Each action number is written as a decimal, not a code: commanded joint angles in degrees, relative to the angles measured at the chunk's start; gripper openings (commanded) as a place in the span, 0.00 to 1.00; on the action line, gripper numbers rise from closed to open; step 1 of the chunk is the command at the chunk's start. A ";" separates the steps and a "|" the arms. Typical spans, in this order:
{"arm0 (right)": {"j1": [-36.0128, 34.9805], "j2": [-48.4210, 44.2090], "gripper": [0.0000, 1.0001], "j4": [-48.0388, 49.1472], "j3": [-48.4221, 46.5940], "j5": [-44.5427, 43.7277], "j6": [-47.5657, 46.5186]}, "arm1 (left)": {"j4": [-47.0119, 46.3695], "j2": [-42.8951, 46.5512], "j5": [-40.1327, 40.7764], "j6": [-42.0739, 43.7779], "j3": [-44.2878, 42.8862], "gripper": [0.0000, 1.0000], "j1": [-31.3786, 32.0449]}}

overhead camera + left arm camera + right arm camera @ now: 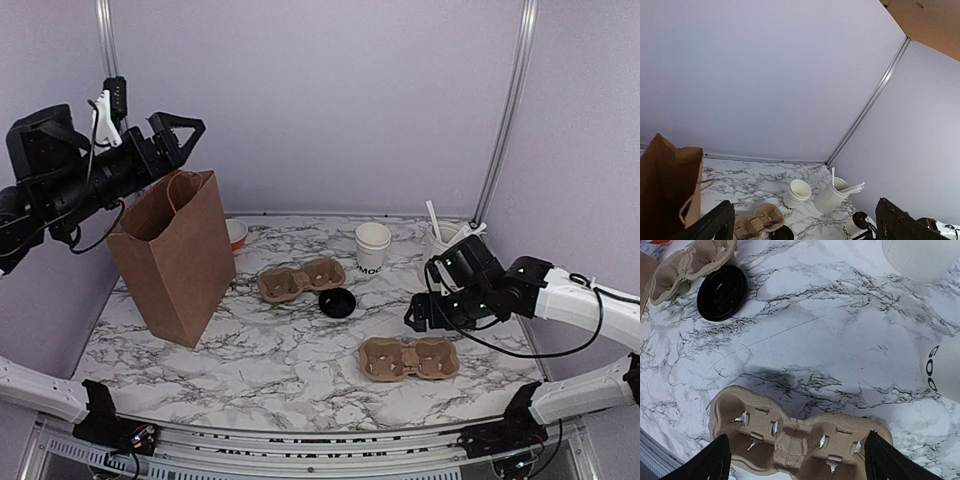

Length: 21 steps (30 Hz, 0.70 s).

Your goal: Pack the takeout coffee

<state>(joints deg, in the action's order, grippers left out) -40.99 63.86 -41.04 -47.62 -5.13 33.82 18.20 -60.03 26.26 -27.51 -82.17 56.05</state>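
Coffee cup [854, 225] is found at the rt side of the marble table [280, 350], just beside the rt arm and near the cup of utensils [445, 243]. It is small, of white paper, w/ a round black lid pressed on top and dark block letters printed on the side. It appears upright, though only a small part is shown in the lt wrist view. In the rt wrist view only a curved bit of the coffee cup [944, 371] w/ its letters is caught at the frame edge, outside the fingers; it is gripped by nothing. In the overhead view it is hidden behind the rt arm.

Rt gripper [797, 437] is held low over the table, jaws spread wide, nothing between them; a cardboard carrier [408, 358] is framed between its fingers.

Lt gripper [805, 202] is raised high above the brown paper bag [170, 255], jaws fully apart and empty.

A 2nd carrier [300, 280] is laid mid-table, w/ a loose black lid [337, 302] just beside it. An open white cup [373, 247] w/ similar lettering is stood behind them. A bowl [237, 233] is partly hidden by the bag.
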 commanded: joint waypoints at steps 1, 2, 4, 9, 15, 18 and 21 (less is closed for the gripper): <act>-0.58 1.97 0.90 0.17 -3.73 0.20 -2.08 | 10.30 3.52 18.01 0.93 -4.29 0.99 -0.97; -0.58 2.73 0.90 0.21 -4.24 0.20 -2.65 | 13.05 3.64 20.58 0.27 -5.38 0.99 -1.15; -0.52 3.53 0.90 0.57 -4.96 0.38 -3.64 | 17.65 3.92 24.80 -1.31 -6.88 0.99 -1.82; -0.58 4.23 0.90 3.17 -5.02 2.19 -4.96 | 25.87 6.41 30.71 -5.38 -6.98 0.99 -4.35; -0.58 4.29 0.90 5.29 -4.19 2.84 -6.06 | 32.46 5.82 27.45 -8.65 -6.64 0.99 -11.24; -0.58 3.80 0.90 5.85 -3.82 2.76 -6.31 | 33.30 5.17 22.61 -8.39 -6.07 0.99 -16.27; -0.58 3.07 0.90 6.50 -3.17 2.83 -6.42 | 33.31 3.42 12.76 -6.39 -5.98 0.99 -26.42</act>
<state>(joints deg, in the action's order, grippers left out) -40.99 68.03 -36.84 -50.43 -2.81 28.40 48.27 -54.72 49.56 -34.92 -88.60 38.41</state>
